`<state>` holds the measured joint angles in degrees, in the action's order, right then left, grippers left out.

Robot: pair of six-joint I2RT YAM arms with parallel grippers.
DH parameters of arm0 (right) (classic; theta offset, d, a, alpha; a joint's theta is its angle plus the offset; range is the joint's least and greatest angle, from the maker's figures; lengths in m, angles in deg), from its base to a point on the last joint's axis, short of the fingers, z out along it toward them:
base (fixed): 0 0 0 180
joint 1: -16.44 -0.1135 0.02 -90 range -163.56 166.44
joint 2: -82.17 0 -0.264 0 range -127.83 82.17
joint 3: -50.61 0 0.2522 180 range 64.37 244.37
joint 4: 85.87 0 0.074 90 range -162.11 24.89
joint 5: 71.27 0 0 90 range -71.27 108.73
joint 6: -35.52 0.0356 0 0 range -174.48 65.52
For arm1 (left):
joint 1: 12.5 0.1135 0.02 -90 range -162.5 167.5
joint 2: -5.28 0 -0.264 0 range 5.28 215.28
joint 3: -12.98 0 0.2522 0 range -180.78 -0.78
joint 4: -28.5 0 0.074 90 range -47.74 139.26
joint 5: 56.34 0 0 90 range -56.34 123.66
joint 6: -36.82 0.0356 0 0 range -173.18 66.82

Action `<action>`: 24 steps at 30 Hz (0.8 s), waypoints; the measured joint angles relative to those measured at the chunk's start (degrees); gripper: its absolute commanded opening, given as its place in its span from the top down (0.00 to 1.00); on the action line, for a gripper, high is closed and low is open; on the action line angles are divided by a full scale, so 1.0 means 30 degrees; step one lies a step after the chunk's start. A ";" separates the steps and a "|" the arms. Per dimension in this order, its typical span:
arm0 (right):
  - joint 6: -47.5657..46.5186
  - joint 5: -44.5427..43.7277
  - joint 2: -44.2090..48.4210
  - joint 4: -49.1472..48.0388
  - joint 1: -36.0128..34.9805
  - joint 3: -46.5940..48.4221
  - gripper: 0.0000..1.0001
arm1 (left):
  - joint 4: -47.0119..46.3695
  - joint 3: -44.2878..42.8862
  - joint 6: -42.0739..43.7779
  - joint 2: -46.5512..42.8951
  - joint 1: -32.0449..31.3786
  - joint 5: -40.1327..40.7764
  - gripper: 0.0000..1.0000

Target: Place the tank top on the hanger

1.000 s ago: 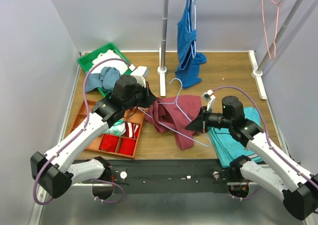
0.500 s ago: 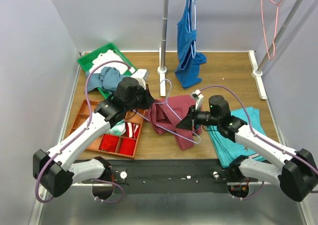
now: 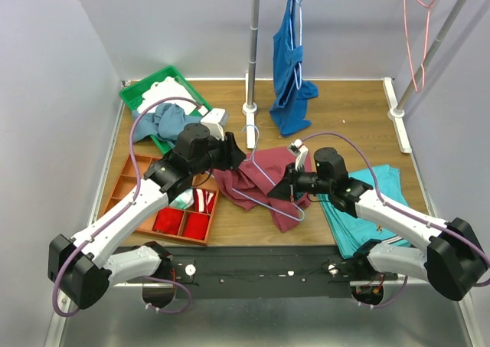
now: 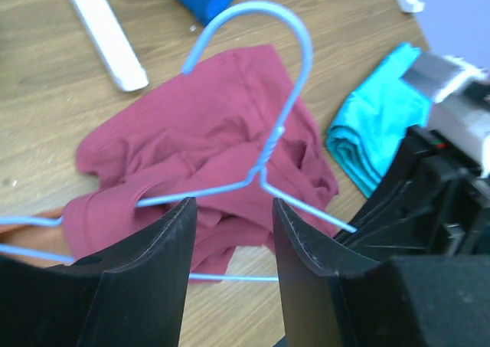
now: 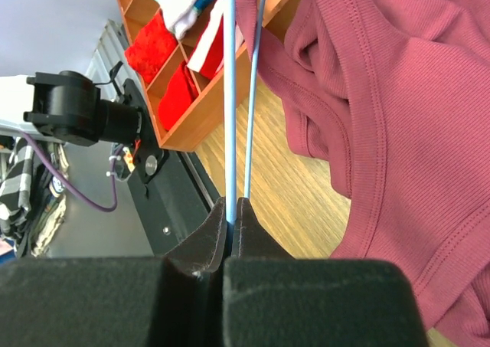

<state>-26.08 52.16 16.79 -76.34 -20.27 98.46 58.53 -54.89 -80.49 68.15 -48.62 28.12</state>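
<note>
The maroon tank top (image 3: 264,180) lies crumpled on the wooden table between my arms. The pale blue wire hanger (image 3: 251,131) lies across it, hook toward the rack. In the left wrist view part of the cloth (image 4: 207,144) is draped over the hanger's (image 4: 300,52) left arm. My right gripper (image 3: 290,193) is shut on the hanger's wire (image 5: 230,94) at its lower right end, beside the top's hem (image 5: 383,132). My left gripper (image 3: 234,156) hovers open over the top's left edge, and nothing lies between its fingers (image 4: 164,263).
An orange compartment box (image 3: 132,201) with red and white cloths sits at the left, with a green tray (image 3: 142,94) behind it. Folded turquoise trousers (image 3: 367,209) lie at the right. A blue top (image 3: 289,71) hangs on the rack pole (image 3: 253,48), and a salmon hanger (image 3: 417,40) at the far right.
My left gripper has opened. My right gripper has carried the hanger leftward, so its hook now sits nearer the rack base, and the tank top has bunched more to the left.
</note>
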 measured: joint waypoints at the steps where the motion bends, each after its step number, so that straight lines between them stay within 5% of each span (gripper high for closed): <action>1: -0.0036 -0.0044 -0.0051 -0.0015 -0.0022 0.0000 0.99 | -0.0386 0.0000 0.0051 0.0029 0.0000 -0.0240 0.45; 14: -0.0328 -0.0321 -0.0233 -0.0073 -0.0168 0.0000 0.99 | -0.1960 -0.1596 0.0991 0.3971 -0.0503 -0.1071 0.44; 17: -0.0350 -0.0415 -0.0233 -0.0073 -0.0233 0.0000 0.99 | -0.1960 -0.1909 0.1188 0.4517 -0.0780 -0.1042 0.57; 21: -0.0437 -0.0729 -0.0233 -0.0022 -0.0255 0.0000 0.98 | -0.1902 -0.2200 0.1523 0.4896 -0.1224 -0.0780 0.88; 24: -0.0495 -0.1056 -0.0233 0.0138 -0.0270 0.0036 0.80 | -0.1588 -0.2295 0.2040 0.4911 -0.1377 -0.0102 1.00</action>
<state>-27.56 48.99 16.09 -75.92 -21.08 98.57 53.76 -61.77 -74.37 82.88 -52.75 27.82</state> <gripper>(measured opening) 0.024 0.148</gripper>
